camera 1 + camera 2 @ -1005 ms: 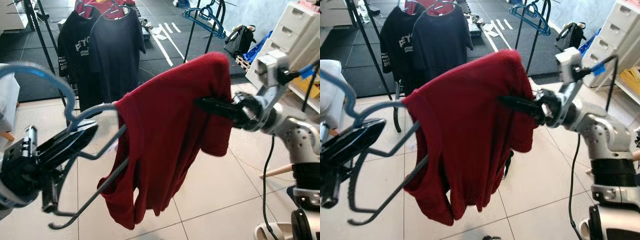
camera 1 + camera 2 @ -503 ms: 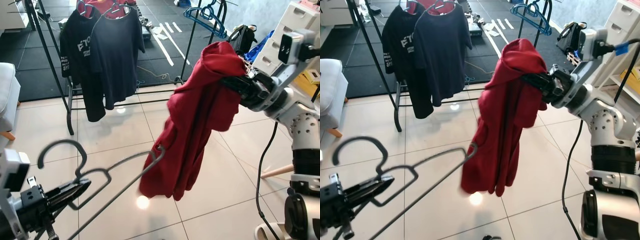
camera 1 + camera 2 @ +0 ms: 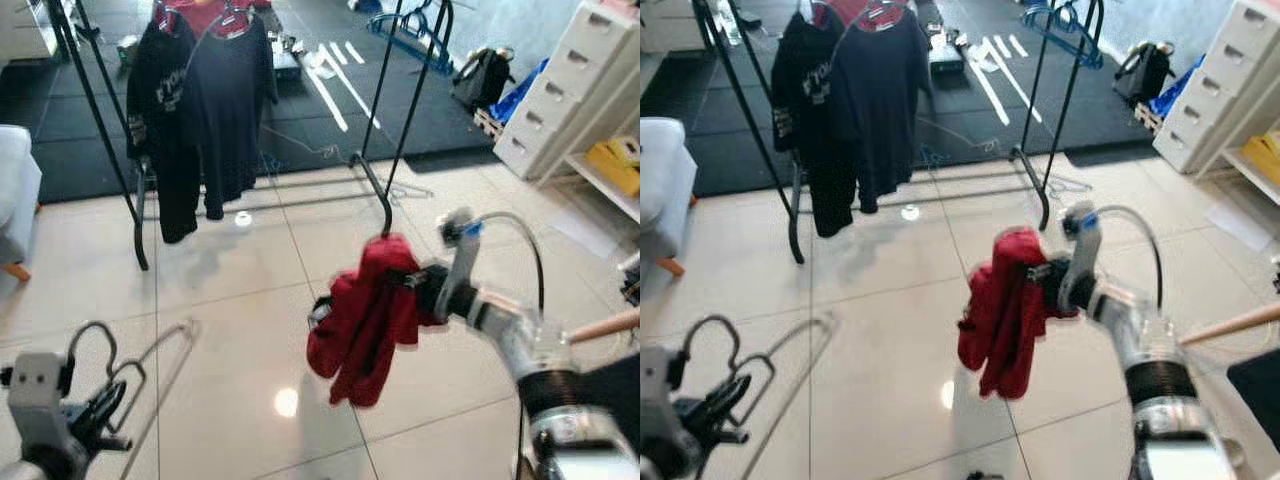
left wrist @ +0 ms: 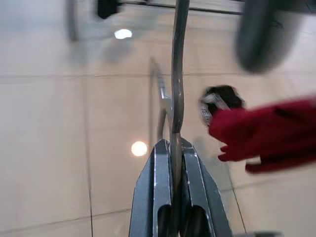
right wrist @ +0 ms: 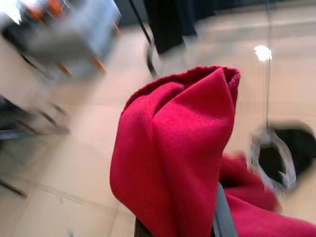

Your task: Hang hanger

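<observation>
Now the left end effector [image 4: 171,148] pinches the hanger [image 3: 150,360] at lower left; the right end effector [image 3: 1045,272] grips the red shirt [image 3: 365,318] at center.

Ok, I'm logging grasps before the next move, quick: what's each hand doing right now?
Left hand: closed on the grey hanger.
Right hand: closed on the red shirt, which hangs bunched above the floor.

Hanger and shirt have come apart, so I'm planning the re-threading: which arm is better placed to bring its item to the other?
Left, probably. The left tool is shut on the bare hanger, a light rigid thing to steer; the right tool holds the bunched red shirt, which hangs limp.
</observation>
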Robot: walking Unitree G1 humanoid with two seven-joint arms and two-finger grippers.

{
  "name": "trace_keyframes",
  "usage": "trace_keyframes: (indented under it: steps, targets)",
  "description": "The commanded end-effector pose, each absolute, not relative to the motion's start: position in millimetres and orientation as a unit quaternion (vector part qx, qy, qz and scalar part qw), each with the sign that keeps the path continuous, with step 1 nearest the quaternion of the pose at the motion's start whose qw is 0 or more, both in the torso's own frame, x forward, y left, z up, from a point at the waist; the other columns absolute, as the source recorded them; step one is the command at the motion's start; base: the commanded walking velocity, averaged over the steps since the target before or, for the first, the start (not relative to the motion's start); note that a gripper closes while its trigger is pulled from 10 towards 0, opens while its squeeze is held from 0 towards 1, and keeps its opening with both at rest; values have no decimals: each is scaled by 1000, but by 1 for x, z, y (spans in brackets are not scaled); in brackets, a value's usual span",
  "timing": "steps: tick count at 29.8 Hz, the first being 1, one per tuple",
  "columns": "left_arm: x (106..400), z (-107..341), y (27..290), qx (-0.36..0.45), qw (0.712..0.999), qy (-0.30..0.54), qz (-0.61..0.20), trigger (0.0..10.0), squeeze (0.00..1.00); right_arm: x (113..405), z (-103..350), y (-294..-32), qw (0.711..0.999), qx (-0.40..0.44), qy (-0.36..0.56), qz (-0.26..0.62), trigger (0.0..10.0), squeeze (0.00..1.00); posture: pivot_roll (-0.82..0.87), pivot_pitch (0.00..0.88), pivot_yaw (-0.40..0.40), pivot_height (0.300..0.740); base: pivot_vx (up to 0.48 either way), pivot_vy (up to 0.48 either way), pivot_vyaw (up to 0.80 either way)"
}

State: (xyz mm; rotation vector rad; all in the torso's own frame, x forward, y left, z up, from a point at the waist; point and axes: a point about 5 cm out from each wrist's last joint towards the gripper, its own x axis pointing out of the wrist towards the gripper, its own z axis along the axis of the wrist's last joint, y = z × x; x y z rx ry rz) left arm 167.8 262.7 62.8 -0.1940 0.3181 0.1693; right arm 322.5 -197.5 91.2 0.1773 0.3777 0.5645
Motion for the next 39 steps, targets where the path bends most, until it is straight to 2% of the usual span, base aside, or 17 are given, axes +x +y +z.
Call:
trace_keyframes:
  steps: [1,2,3,4,6,9,12,22,24,39]
  targets:
    - [156,49,267,-84,972,187,117,10000,0,322,87,-196,942,71,188,268,10000,0,33,155,-83,740,0,0,763]
    - [145,31,261,-99,962,197,161,10000,0,308,63,-197,944,47,215,247,10000,0,34,147,-84,740,0,0,769]
    - [145,31,261,-99,962,197,161,10000,0,308,63,-197,944,47,215,247,10000,0,34,147,-84,740,0,0,769]
    - [139,21,254,-147,956,192,164,10000,0,300,50,-201,946,38,229,228,10000,0,37,139,-84,740,0,0,769]
    - [139,16,254,-176,953,185,162,10000,0,294,40,-209,948,28,241,204,10000,0,46,129,-83,740,0,0,766]
    - [144,14,258,-193,953,177,152,10000,0,287,26,-221,952,17,257,167,10000,0,56,114,-78,740,0,0,763]
    - [156,8,259,-160,959,186,141,10000,0,284,17,-227,958,51,255,118,10000,0,61,84,-61,740,0,0,756]
    - [168,0,264,-145,960,182,157,10000,0,289,12,-218,957,72,266,97,10000,0,74,32,-57,740,0,0,731]
    - [175,-5,267,-144,960,181,155,10000,0,293,10,-211,956,70,269,97,10000,0,52,0,-59,740,0,0,725]
    - [197,-8,260,-123,968,165,140,10000,0,299,12,-212,956,67,271,90,10000,0,37,4,-74,740,0,0,725]
